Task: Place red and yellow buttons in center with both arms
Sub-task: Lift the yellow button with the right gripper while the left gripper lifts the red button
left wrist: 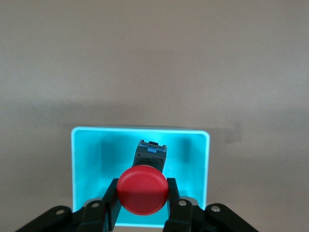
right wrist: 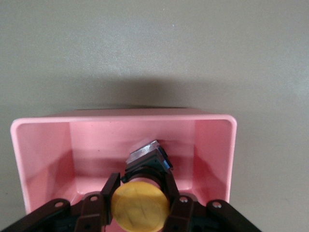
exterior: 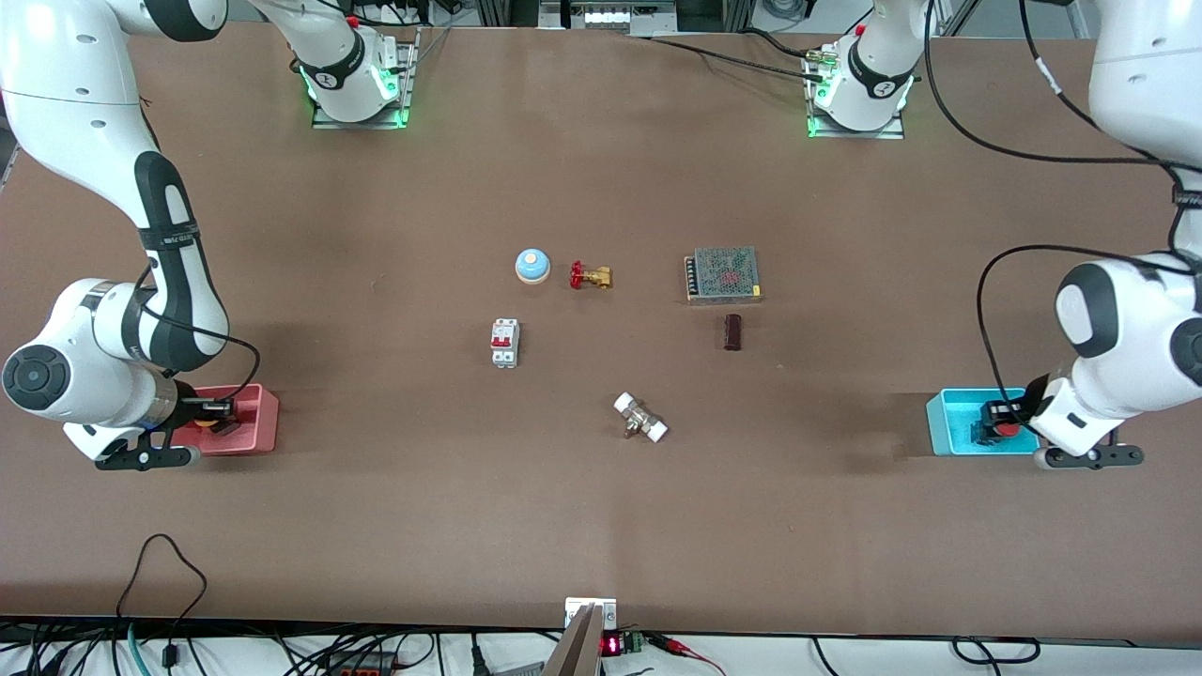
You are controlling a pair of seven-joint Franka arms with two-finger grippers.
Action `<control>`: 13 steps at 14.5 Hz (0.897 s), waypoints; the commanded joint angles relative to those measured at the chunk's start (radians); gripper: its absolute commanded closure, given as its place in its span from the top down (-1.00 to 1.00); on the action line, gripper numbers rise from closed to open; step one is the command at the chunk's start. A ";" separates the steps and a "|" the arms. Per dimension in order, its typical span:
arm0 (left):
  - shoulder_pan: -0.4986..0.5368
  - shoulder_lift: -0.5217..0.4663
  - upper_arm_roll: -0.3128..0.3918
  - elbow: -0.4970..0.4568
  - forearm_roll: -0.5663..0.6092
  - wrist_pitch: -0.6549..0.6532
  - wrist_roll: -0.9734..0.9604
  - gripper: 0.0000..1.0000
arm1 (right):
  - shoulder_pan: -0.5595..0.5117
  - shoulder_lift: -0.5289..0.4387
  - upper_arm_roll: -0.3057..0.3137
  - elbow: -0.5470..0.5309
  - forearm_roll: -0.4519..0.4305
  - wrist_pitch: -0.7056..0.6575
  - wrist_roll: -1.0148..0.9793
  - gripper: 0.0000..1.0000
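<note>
My left gripper [exterior: 1001,422] is lifted above the light-blue tray [exterior: 947,415] at the left arm's end of the table. In the left wrist view the gripper [left wrist: 143,199] is shut on the red button [left wrist: 143,188], its black base pointing into the tray [left wrist: 140,129]. My right gripper [exterior: 218,418] is in the pink tray [exterior: 261,420] at the right arm's end. In the right wrist view the gripper [right wrist: 140,209] is shut on the yellow button [right wrist: 140,205], whose base tilts inside the tray [right wrist: 120,116]. The brown tabletop [exterior: 601,507] lies between the trays.
Mid-table stand a blue-domed bell [exterior: 531,266], a brass valve with a red handle [exterior: 590,276], a white circuit breaker [exterior: 505,343], a mesh-topped power supply [exterior: 722,274], a dark brown block [exterior: 732,331] and a white-capped fitting [exterior: 640,418].
</note>
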 commanded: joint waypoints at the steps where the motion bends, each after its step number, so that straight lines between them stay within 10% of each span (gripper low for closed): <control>1: -0.034 -0.076 0.002 -0.014 0.012 -0.060 -0.003 -0.46 | -0.002 -0.004 0.001 0.026 -0.012 -0.028 -0.015 -0.23; 13: -0.314 -0.067 0.001 -0.025 0.012 -0.116 -0.399 -0.45 | 0.097 -0.120 0.009 0.259 0.045 -0.441 0.011 -0.23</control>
